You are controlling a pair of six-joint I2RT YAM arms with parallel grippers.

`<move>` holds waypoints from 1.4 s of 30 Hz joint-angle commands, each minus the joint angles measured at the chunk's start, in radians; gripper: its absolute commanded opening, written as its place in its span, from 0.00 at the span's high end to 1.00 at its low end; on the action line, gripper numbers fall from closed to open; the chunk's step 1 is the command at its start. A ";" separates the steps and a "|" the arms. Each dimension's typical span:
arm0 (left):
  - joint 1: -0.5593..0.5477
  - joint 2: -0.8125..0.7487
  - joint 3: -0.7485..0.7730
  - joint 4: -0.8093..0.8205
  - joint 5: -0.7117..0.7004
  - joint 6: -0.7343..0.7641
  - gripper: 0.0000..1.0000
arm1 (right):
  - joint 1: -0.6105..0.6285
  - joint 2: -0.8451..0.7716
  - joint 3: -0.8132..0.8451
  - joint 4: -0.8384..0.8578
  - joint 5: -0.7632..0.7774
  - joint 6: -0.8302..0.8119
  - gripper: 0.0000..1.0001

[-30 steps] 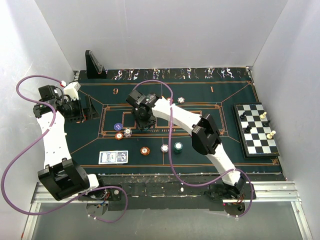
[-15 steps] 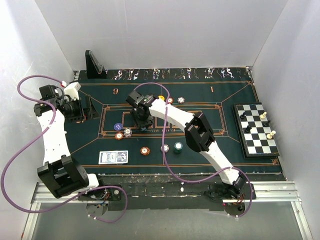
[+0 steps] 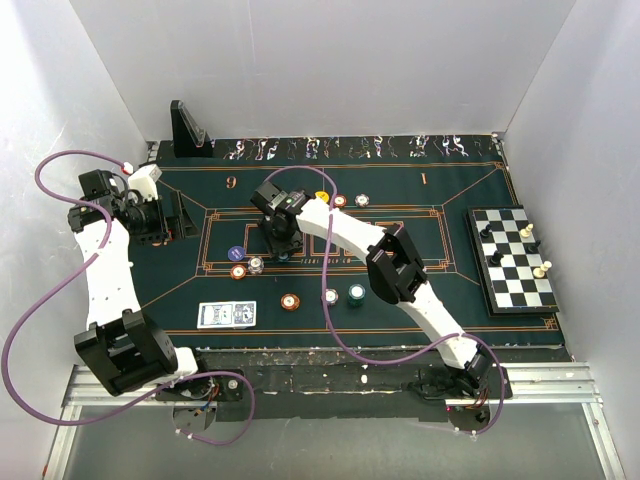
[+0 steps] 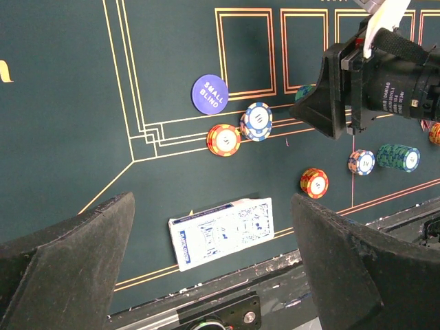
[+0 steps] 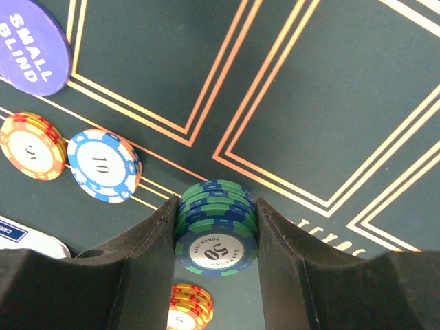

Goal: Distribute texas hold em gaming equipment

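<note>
My right gripper (image 5: 216, 240) is shut on a short stack of green-and-blue "50" chips (image 5: 216, 230). It is over the middle-left of the felt in the top view (image 3: 279, 240); whether the stack is off the felt does not show. Beside it lie a blue "small blind" disc (image 5: 31, 48), an orange chip (image 5: 31, 146) and a blue-white "10" chip (image 5: 103, 165). The card deck (image 4: 222, 231) lies near the front edge, in front and to the right of my left gripper (image 4: 213, 275), which is open, empty and well above it. In the top view that gripper (image 3: 150, 215) is at the far left.
Orange (image 3: 289, 301), white-pink (image 3: 329, 296) and teal (image 3: 356, 294) chips lie in the front middle. Yellow (image 3: 322, 196), orange (image 3: 340, 200) and white (image 3: 361, 200) chips lie further back. A chessboard (image 3: 513, 260) with pieces is at the right, and a black wedge stand (image 3: 188, 133) at the back left.
My right gripper has come down and shifted a little left, still shut on the green-and-blue stack. The left arm has not moved.
</note>
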 commanded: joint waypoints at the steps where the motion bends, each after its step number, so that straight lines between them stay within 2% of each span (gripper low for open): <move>1: 0.006 -0.014 0.011 0.014 -0.008 0.013 0.02 | -0.001 0.034 0.074 0.051 -0.039 0.016 0.90; 5: 0.007 -0.013 0.011 0.015 -0.010 0.015 0.02 | -0.001 0.062 0.091 0.065 -0.051 0.028 0.88; 9: 0.007 -0.010 0.016 0.015 -0.008 0.015 0.02 | -0.001 0.080 0.095 0.080 -0.051 0.039 0.81; 16: 0.010 -0.008 0.013 0.015 -0.008 0.018 0.02 | 0.001 0.101 0.120 0.088 -0.088 0.040 0.54; 22: 0.010 -0.017 0.004 0.015 -0.005 0.019 0.02 | -0.004 0.095 0.120 0.088 -0.091 0.037 0.42; 25: 0.010 -0.017 0.004 0.012 -0.004 0.019 0.02 | -0.005 0.086 0.120 0.088 -0.092 0.039 0.32; 34: 0.009 -0.033 0.013 0.000 0.003 0.019 0.02 | -0.020 -0.032 0.085 0.068 -0.019 0.020 0.28; 40: 0.010 -0.046 -0.006 0.004 0.001 0.018 0.02 | -0.045 -0.246 -0.059 0.053 0.046 -0.016 0.27; 42: 0.012 -0.049 -0.009 0.004 0.003 0.018 0.02 | -0.045 -0.328 -0.152 0.051 0.069 -0.024 0.26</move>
